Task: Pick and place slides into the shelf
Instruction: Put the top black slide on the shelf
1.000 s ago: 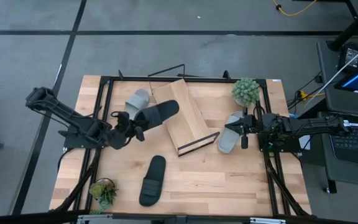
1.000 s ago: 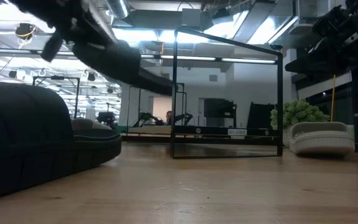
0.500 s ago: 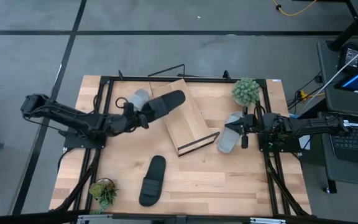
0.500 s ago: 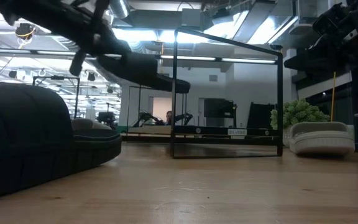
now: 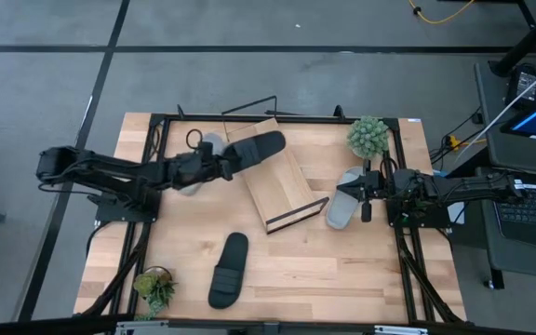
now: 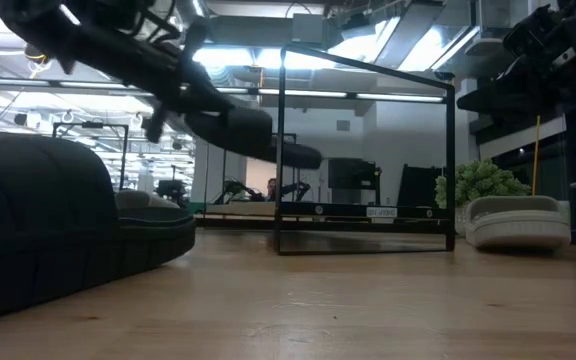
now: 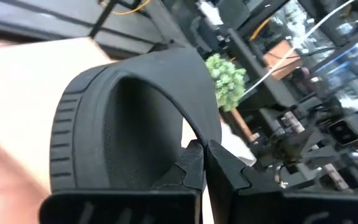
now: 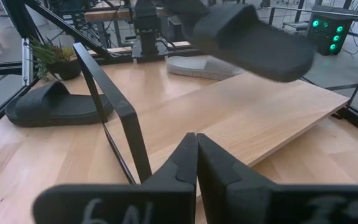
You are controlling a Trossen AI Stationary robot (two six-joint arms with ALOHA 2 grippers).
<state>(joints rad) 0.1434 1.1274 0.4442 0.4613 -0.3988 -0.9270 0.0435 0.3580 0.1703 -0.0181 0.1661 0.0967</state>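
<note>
My left gripper (image 5: 221, 164) is shut on a black slide (image 5: 255, 149), which hangs in the air over the far left end of the shelf (image 5: 282, 186), a slanted wood board in a thin black wire frame. Partly under my left arm a grey slide (image 5: 205, 147) lies on the table. A second black slide (image 5: 228, 270) lies sole-down near the front edge. Another grey slide (image 5: 344, 199) lies by the shelf's right end, just in front of my right gripper (image 5: 365, 192), which is shut on nothing. My left gripper pinches the black slide's broad strap at one side edge (image 7: 197, 134) between its two fingers (image 7: 191, 165). The fingers come nearly level from the table's left. The slide (image 6: 258, 135) is lifted clear of table and shelf, its heel end pointing toward the table's right.
A potted plant (image 5: 368, 137) stands at the far right corner and a smaller one (image 5: 156, 285) at the near left. The shelf's upright wire frame (image 6: 368, 150) rises above the board. Bare tabletop (image 5: 324, 261) lies at the near right.
My left gripper has swung toward the table's far edge and a little right, carrying the black slide from beside the shelf's left edge to above its far left end. The slide has stayed clear of the table and sunk slightly.
</note>
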